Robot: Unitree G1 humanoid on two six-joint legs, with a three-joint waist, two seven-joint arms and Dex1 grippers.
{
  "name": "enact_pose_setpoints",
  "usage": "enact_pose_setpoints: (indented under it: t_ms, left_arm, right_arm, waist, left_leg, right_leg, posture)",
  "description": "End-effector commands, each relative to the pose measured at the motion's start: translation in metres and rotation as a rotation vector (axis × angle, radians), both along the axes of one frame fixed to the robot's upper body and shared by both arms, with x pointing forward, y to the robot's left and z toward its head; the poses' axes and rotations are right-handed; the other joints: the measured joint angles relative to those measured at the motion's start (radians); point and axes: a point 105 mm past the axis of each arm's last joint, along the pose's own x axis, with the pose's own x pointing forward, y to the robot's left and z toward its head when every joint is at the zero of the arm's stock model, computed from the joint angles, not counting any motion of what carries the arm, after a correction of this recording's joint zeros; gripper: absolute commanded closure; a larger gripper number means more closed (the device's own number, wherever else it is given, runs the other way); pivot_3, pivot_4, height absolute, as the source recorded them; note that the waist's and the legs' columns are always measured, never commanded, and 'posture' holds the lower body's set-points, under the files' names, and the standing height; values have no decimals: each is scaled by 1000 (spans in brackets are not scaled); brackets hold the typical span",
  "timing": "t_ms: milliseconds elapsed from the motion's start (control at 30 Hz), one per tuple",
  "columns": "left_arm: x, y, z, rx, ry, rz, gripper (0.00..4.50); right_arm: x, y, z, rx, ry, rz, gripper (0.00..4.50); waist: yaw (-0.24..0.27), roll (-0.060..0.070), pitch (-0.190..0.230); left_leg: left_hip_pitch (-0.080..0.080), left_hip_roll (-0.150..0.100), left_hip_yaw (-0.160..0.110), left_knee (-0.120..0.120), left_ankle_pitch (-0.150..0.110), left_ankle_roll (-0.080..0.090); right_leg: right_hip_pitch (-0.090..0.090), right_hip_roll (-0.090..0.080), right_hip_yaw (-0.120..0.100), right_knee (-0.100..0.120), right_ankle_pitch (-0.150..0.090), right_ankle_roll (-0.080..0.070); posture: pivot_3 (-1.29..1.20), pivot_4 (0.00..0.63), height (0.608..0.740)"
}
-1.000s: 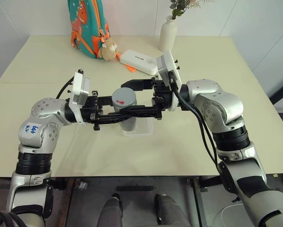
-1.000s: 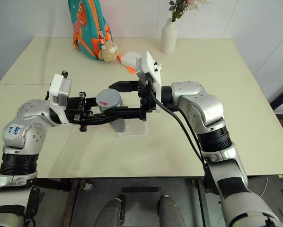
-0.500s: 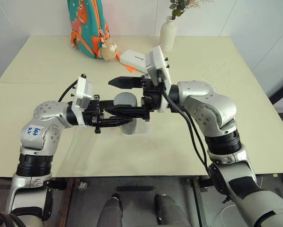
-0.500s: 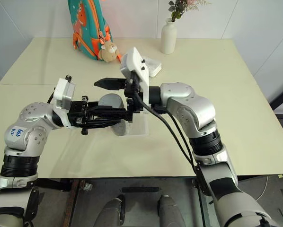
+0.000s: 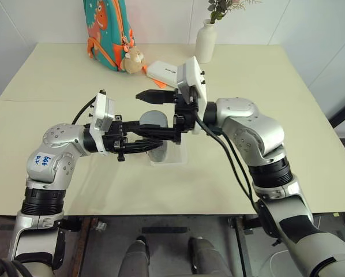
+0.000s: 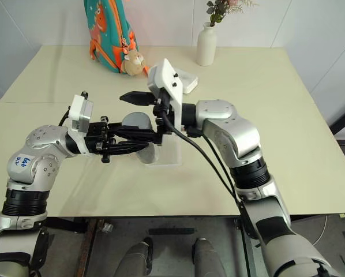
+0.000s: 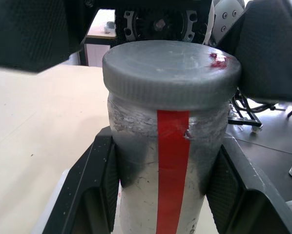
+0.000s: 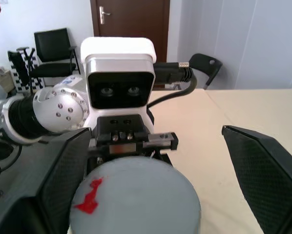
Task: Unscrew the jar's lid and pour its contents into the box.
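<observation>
Scuffed clear plastic, red-striped: the cylindrical jar (image 7: 160,185) sits clamped in the left gripper (image 7: 160,180); right gripper (image 8: 151,180) fingers spread apart around its ridged grey lid (image 7: 171,73).

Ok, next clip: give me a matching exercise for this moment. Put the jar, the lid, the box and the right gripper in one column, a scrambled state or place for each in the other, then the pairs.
Things:
1. jar
2. lid
3. box
4. right gripper

States or places:
A. on the table, under the held jar
B. fingers spread wide, one on each side of the lid
C. clamped between the left gripper's fingers
D. grey, screwed on the jar, red mark on top

Pairs: 1-C, 2-D, 3-A, 4-B
</observation>
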Motion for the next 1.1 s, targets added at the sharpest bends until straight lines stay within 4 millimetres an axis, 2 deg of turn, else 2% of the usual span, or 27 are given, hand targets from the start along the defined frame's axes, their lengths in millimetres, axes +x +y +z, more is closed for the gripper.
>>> enact_pose_setpoints:
  t_ms: [33, 200, 333, 500, 633, 933, 1100]
  left_arm:
    - [-10, -2, 8, -8, -46, -56, 2522]
    - [-10, -1, 6, -3, -38, -63, 2522]
    - [-10, 0, 7, -1, -38, -63, 2522]
    - [-9, 2, 7, 2, -39, -58, 2522]
    - [-7, -1, 7, 1, -42, -60, 2522]
    - [-7, -5, 6, -4, -36, -69, 2522]
    - [-7, -6, 6, -6, -36, -70, 2522]
  right_arm:
    - [17, -41, 4, 19, -10, -109, 22]
    - [23, -69, 1, 7, 30, -148, 22]
    - [17, -76, 2, 6, 59, -127, 22]
    - [-5, -59, 11, 53, 84, -10, 22]
    - [-21, -31, 17, 78, 74, 71, 22]
    - [-19, 10, 11, 33, 27, 47, 22]
    - [-18, 18, 10, 30, 19, 44, 22]
  waist:
    - [1, 0, 0]
    - [1, 0, 0]
    - [-6, 0, 0]
    - [-6, 1, 0]
    - [-4, 1, 0]
    - [-2, 1, 0]
    - [-2, 1, 0]
  left_leg:
    - [0, 0, 0, 0, 0, 0]
    - [0, 0, 0, 1, 0, 0]
    - [1, 0, 1, 0, 0, 0]
    - [1, 1, 1, -1, 0, 0]
    - [1, 1, 1, 1, 0, 0]
    - [1, 1, 1, 3, 0, 0]
    - [1, 1, 1, 3, 0, 0]
  right_leg:
    - [0, 0, 0, 0, 0, 0]
    - [0, 0, 0, 0, 0, 0]
    - [0, 1, 1, 0, 0, 0]
    - [0, 2, 2, 1, 0, 0]
    - [0, 2, 2, 2, 0, 0]
    - [0, 2, 2, 5, 0, 0]
    - [-1, 2, 2, 5, 0, 0]
  posture:
    - [0, 150, 740]
    - [0, 150, 740]
    - [0, 150, 740]
    - [0, 150, 740]
    - [0, 150, 740]
    - [0, 150, 740]
    - [0, 150, 740]
